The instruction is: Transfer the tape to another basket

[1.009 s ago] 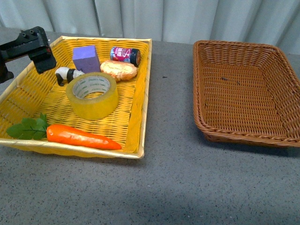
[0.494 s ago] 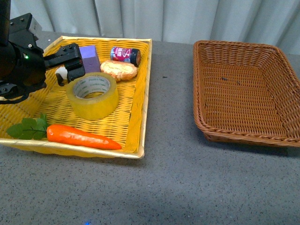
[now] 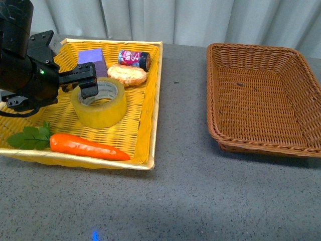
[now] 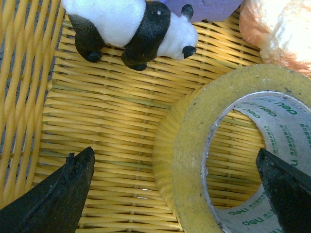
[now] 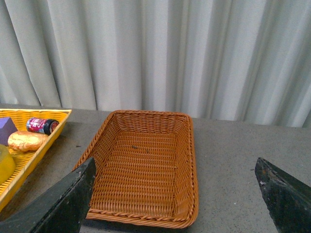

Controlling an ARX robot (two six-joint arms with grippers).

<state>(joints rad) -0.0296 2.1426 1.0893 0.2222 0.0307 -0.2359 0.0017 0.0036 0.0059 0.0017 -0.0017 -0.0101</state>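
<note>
The tape [image 3: 108,111], a wide yellowish roll with a white printed core, lies flat in the bright yellow basket [image 3: 145,118]. My left gripper [image 3: 89,86] is open and hangs over the roll's left side. In the left wrist view the left gripper [image 4: 170,160] straddles the near wall of the tape [image 4: 187,141]: one fingertip is outside the roll, the other over its hole. The dark brown wicker basket [image 3: 263,105] stands at the right, with nothing in it. My right gripper [image 5: 175,165] is open, above the table near the brown basket [image 5: 141,170]; it is out of the front view.
The yellow basket also holds a purple block [image 3: 91,56], a small can [image 3: 134,58], a bread roll [image 3: 127,74], a carrot with leaves [image 3: 85,145] and a panda toy [image 4: 126,24]. Grey tabletop lies between the baskets. Curtains hang behind.
My left arm has moved right and down from the yellow basket's far left corner to over the tape. The tape and the other things have not moved.
</note>
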